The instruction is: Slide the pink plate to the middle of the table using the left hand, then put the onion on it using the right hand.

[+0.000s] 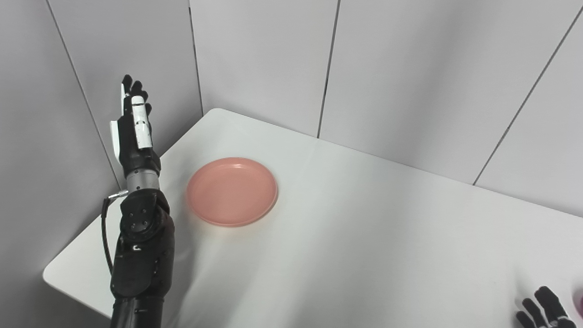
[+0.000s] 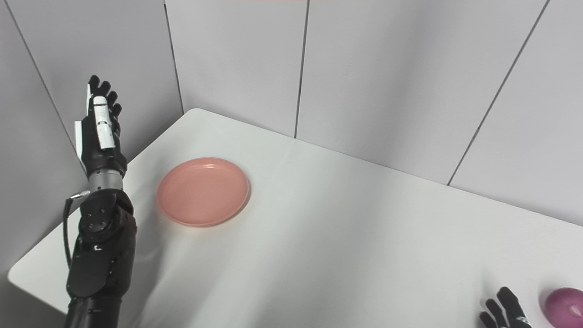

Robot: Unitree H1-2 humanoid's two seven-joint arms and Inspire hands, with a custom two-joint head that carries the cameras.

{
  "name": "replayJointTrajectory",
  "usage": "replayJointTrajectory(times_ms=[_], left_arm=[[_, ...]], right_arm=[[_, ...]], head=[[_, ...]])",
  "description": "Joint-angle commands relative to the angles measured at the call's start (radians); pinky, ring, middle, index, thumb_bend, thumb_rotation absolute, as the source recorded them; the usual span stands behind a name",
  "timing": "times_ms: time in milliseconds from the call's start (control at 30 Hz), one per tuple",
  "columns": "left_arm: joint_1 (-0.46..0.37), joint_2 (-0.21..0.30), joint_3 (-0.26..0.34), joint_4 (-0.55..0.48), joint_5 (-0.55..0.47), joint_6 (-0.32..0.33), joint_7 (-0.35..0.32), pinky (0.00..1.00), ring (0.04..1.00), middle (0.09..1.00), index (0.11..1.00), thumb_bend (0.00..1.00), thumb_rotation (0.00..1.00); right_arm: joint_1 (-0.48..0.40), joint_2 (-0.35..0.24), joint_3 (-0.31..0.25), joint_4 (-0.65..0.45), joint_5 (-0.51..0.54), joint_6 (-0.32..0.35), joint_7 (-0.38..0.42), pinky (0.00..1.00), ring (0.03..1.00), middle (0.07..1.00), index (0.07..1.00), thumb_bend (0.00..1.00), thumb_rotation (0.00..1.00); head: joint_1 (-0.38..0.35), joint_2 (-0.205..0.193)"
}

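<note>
While only its fingertips are showing at five o'clock, the right robot hand is resting with fingers apart, gripping nothing, just beside the purple onion. The onion is looking firm, round and likely to roll; cupping it from above should suit. At nine o'clock, the left robot hand is hanging raised, fingers straight, empty. Just beside it, the pink plate is lying flat on the white counter, looking light and stiff; pushing its rim should slide it.
</note>
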Motion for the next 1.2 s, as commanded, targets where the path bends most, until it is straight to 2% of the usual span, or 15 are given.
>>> replayJointTrajectory(times_ms=[0, 200, 400, 533, 800, 967, 1167], left_arm=[[-0.018, 0.013, 0.003, -0.021, -0.007, -0.036, 0.014, 0.96, 0.973, 0.980, 0.959, 0.44, 1.00], [-0.007, -0.013, -0.011, -0.015, -0.007, -0.038, 0.026, 0.95, 0.953, 0.953, 0.929, 0.43, 1.00], [0.013, -0.038, -0.036, -0.002, 0.003, -0.041, 0.038, 0.94, 0.938, 0.946, 0.916, 0.43, 1.00], [0.024, -0.040, -0.050, 0.025, 0.006, -0.065, 0.034, 0.94, 0.934, 0.940, 0.913, 0.42, 1.00], [0.029, -0.052, -0.053, 0.057, -0.022, -0.069, 0.041, 0.93, 0.940, 0.940, 0.915, 0.41, 1.00], [0.029, -0.060, -0.053, 0.060, -0.006, -0.050, 0.066, 0.91, 0.931, 0.931, 0.910, 0.40, 1.00], [0.036, -0.065, -0.054, 0.061, 0.008, -0.058, 0.091, 0.91, 0.923, 0.920, 0.893, 0.38, 1.00]], right_arm=[[0.015, -0.008, -0.010, 0.027, 0.003, -0.033, 0.010, 0.83, 0.875, 0.899, 0.852, 0.77, 0.83], [0.013, -0.011, -0.010, 0.038, 0.004, -0.043, 0.014, 0.81, 0.862, 0.888, 0.844, 0.76, 0.81], [0.010, -0.014, -0.013, 0.046, 0.007, -0.051, 0.017, 0.83, 0.871, 0.891, 0.843, 0.77, 0.82], [0.012, -0.017, -0.012, 0.043, 0.006, -0.052, 0.021, 0.82, 0.874, 0.897, 0.846, 0.76, 0.83], [0.012, -0.020, -0.014, 0.039, 0.010, -0.044, 0.028, 0.83, 0.879, 0.904, 0.854, 0.76, 0.84], [0.014, -0.018, -0.014, 0.026, 0.000, -0.030, 0.021, 0.83, 0.875, 0.899, 0.850, 0.77, 0.84], [0.012, -0.021, -0.016, 0.030, 0.006, -0.038, 0.027, 0.83, 0.875, 0.898, 0.848, 0.78, 0.84]], head=[[0.001, 0.000], [0.003, -0.001], [0.006, 0.001], [0.007, 0.001], [0.010, 0.003], [0.010, 0.003], [0.011, 0.005]])
